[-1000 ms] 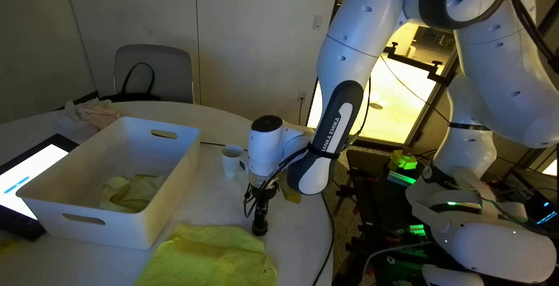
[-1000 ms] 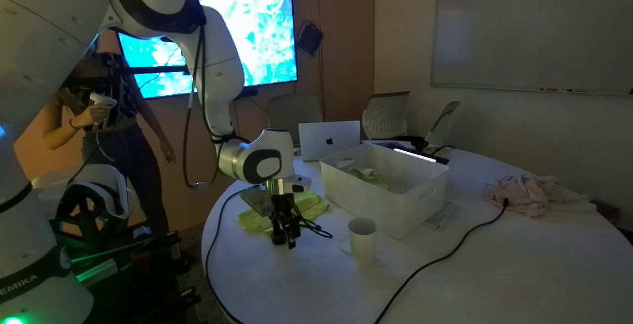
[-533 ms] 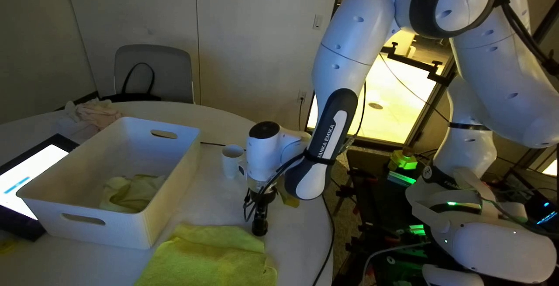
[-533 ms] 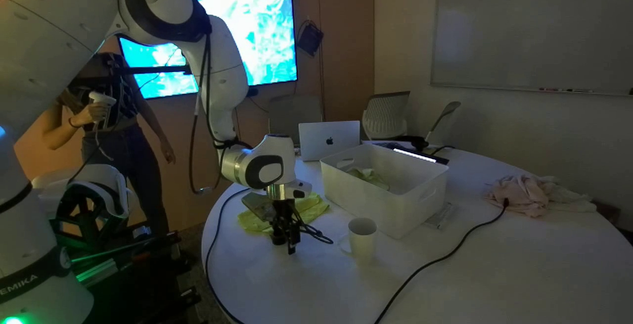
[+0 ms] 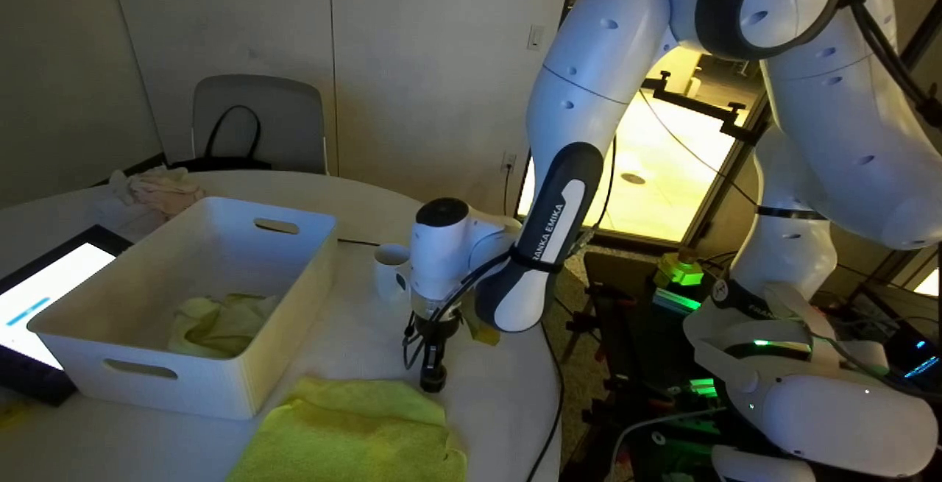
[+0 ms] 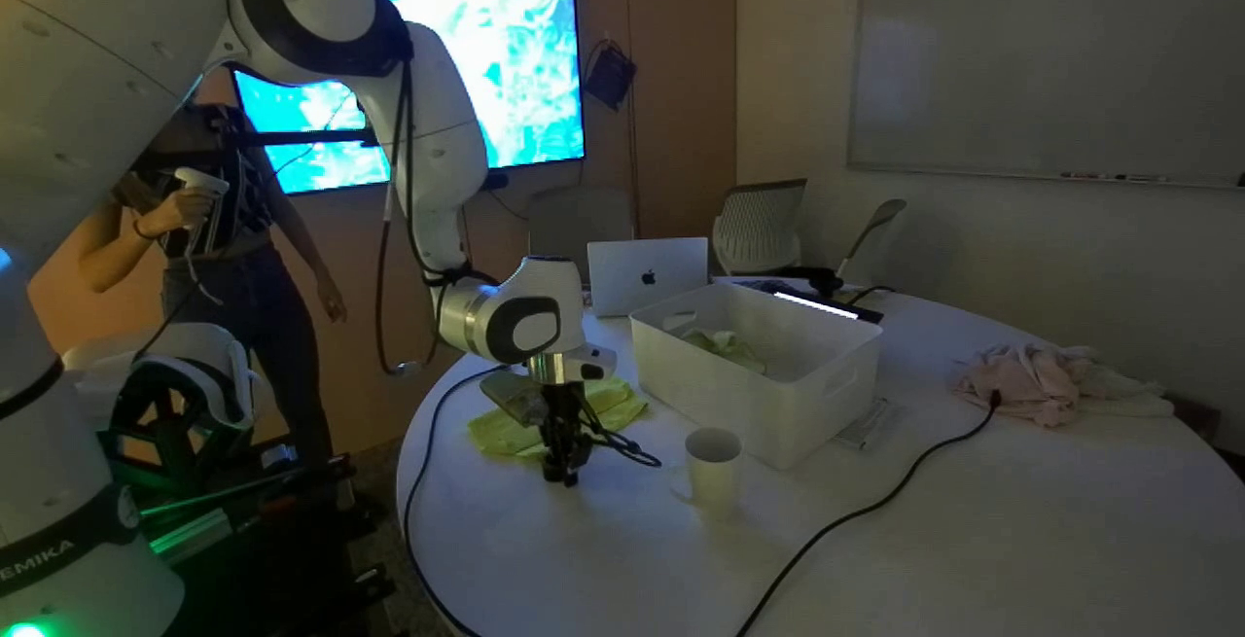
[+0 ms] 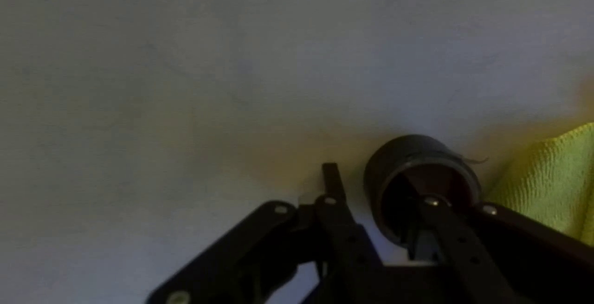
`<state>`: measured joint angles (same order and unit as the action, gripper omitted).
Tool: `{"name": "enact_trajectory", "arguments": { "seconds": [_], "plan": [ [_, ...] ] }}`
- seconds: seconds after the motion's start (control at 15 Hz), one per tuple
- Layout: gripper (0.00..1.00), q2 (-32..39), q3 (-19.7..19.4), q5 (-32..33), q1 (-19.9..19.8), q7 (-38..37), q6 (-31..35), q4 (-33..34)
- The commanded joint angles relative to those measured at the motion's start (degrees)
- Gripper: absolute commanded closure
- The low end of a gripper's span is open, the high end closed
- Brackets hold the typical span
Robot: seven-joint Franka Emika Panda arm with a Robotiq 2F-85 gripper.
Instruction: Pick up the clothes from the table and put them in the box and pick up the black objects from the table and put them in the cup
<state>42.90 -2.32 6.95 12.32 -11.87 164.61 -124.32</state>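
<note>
Wrist view: my black two-finger gripper [image 7: 380, 188] has its fingers apart, w/ the wall of the small black hollow cylinder [image 7: 394, 158] btwn them; white bench [image 7: 185, 86] shows btwn that wall & the outer finger. Other finger covers part of the opening, can't tell how deep. Yellow-green fabric cloth [image 7: 552, 178] runs off the edge.

In an exterior view, the big white rectangular plastic box's [image 5: 199, 386] near wall hides the lower part of a crumpled pale green cloth [image 5: 221, 324]. White cylindrical cup [image 5: 386, 272] is partly behind the arm [image 5: 574, 107].

In an exterior view w/ the silver laptop [image 6: 647, 272], gripper + cylinder merge into one dark blob; can't tell if the latter touches the bench.
</note>
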Motion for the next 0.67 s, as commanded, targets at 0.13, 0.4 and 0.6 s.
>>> {"name": "enact_trajectory", "arguments": {
  "seconds": [0.13,0.4,0.6],
  "plan": [
    [0.91,-1.50,-1.42,-0.39,0.58,1.78,-0.87,0.00],
    [0.90,-4.27,-3.24,0.42,1.52,1.77,-1.78,-1.23],
    [0.91,-7.36,-5.04,1.26,2.36,1.34,-4.25,-1.60]
  ]
}}
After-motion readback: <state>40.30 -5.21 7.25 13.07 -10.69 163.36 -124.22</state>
